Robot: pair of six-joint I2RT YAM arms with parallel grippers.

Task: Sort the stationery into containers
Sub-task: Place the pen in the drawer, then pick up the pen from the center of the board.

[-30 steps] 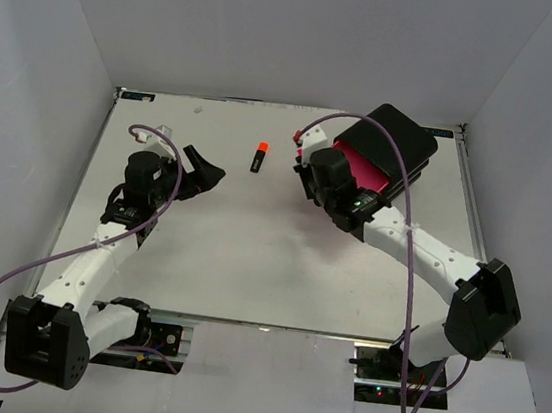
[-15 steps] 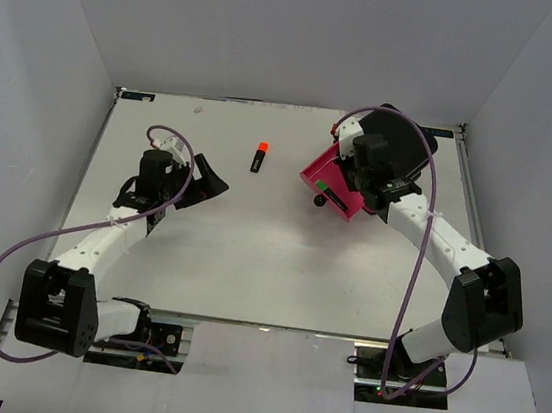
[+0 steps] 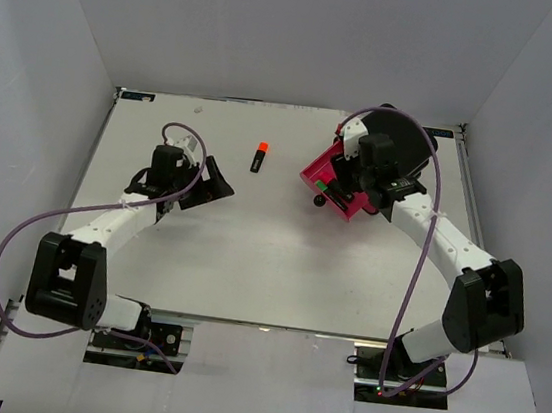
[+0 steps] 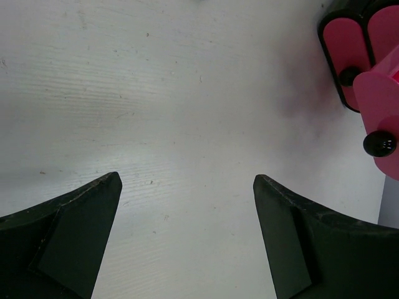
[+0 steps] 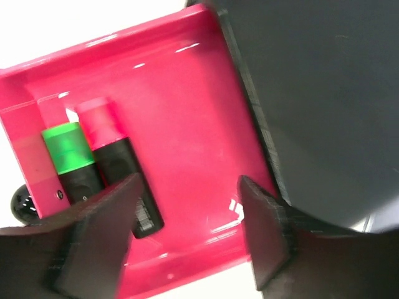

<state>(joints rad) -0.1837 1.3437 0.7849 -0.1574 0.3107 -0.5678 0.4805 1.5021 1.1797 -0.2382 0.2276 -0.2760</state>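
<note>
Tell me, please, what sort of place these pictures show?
Most likely a robot lab test cell. Plain white walls box in a white table, a left arm and a right arm are bolted at its near edge, and the props are a drawer box and three highlighters.

White table [image 3: 250, 254], faintly scuffed and speckled, between plain grey walls [image 3: 278, 25]

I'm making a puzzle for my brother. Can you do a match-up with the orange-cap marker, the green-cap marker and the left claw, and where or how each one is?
Things:
1. orange-cap marker
2. green-cap marker
3. left gripper

Place or state:
A. in the pulled-out pink drawer
B. wide open, holding nothing
C. lying on the white table

Pairs: 1-C, 2-A, 3-B
</note>
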